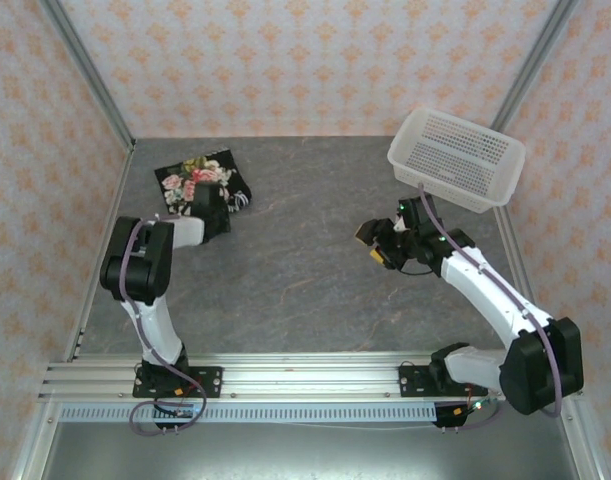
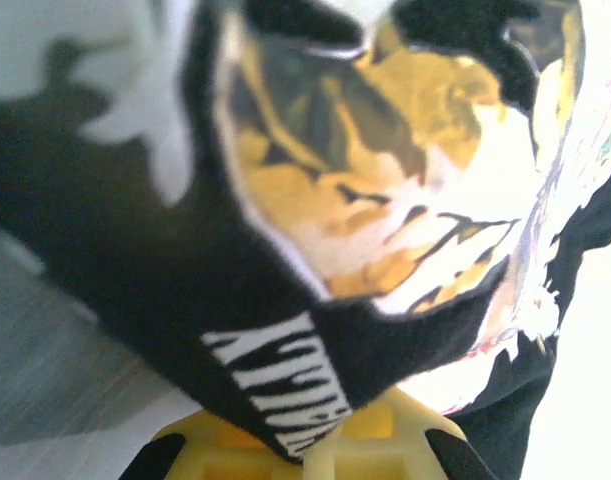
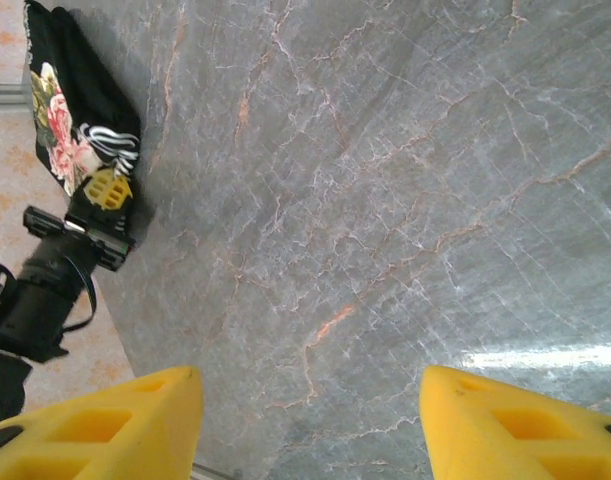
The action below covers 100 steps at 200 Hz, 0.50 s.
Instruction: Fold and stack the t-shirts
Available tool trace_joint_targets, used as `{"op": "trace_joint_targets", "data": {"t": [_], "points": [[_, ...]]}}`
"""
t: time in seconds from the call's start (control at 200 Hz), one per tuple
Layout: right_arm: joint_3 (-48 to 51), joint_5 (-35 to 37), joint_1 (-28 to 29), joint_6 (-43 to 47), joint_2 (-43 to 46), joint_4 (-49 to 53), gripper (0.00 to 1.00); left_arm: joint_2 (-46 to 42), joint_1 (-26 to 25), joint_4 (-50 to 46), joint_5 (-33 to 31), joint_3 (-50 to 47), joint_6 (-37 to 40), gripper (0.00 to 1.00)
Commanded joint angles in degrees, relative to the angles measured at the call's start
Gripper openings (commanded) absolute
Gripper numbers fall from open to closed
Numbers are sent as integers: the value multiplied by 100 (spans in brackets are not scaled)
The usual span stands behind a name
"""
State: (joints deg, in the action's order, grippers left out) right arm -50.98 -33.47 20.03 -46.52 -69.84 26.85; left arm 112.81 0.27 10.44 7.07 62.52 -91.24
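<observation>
T-shirt in left pincer, basket far right

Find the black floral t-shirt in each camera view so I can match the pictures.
Top external: the t-shirt lies at the far left of the table.
Left wrist: it fills most of the picture, close up.
Right wrist: it sits in the upper left corner.
Shared landmark: the left end effector, shut on the t-shirt's edge, with yellow fingers.

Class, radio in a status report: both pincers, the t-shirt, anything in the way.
Left pincer shut on t-shirt edge, far left, print up. Right pincer open above bare table. Basket far right, apart from it.
</observation>
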Motion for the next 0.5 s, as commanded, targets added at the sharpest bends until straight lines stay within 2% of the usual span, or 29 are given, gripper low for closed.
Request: {"op": "trace_joint_targets", "data": {"t": [0.0, 0.16, 0.34, 0.495], "points": [[-197, -2, -37, 2, -62, -101, 59, 390, 482, -915, 525, 783, 1285, 0], [-202, 8, -42, -40, -193, -177, 59, 798, 837, -1861, 927, 1535, 2243, 0], [-342, -61, -41, -76, -494, -350, 59, 684, 1011, -2688, 969, 1596, 3192, 0], [-558, -146, -41, -52, -745, -412, 58, 610, 1455, -3230, 895, 1659, 3763, 0]]}}
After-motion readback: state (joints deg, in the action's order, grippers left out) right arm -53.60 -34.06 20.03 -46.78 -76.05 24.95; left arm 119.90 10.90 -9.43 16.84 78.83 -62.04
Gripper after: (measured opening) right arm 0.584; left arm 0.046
